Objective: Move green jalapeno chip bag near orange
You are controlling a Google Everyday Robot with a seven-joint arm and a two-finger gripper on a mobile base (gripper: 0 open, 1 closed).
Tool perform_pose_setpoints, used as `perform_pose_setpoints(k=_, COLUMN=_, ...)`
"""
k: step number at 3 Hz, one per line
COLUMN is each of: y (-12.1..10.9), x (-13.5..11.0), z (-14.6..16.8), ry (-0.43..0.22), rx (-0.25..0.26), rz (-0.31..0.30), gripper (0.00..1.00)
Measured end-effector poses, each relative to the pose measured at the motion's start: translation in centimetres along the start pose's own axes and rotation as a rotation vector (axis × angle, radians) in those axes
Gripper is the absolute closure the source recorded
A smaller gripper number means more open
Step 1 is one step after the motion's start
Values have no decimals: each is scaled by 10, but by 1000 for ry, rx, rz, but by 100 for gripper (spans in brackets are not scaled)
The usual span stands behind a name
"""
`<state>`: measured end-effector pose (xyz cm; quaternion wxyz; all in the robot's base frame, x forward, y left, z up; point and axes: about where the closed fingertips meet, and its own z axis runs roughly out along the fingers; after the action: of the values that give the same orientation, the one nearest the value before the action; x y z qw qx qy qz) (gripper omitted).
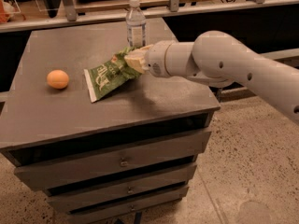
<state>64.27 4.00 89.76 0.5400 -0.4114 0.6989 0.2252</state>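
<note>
The green jalapeno chip bag [109, 76] lies tilted on the grey cabinet top [70, 111], its left end resting on the surface with the white edge strip facing left. My gripper [132, 59] is shut on the bag's right end and holds that end slightly raised. The orange [58, 79] sits on the cabinet top to the left, about a hand's width from the bag's left edge. My white arm reaches in from the right.
A clear water bottle [135, 24] stands upright at the back of the cabinet top, just behind my gripper. The cabinet has several drawers [121, 162] below. A shelf rail runs behind it; speckled floor lies to the right.
</note>
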Motion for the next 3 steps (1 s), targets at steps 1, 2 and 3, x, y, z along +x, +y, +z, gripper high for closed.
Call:
perform_pose_setpoints(k=1, y=8, x=-1, z=8, ry=-8, rx=-8, rz=1, gripper=100)
perform_pose_setpoints(k=2, y=17, x=-3, z=16, ry=-22, rx=-66, rz=-20, gripper=100)
perform_pose_setpoints(k=3, y=24, x=-3, z=20, ry=-22, rx=-109, rz=-18, gripper=84)
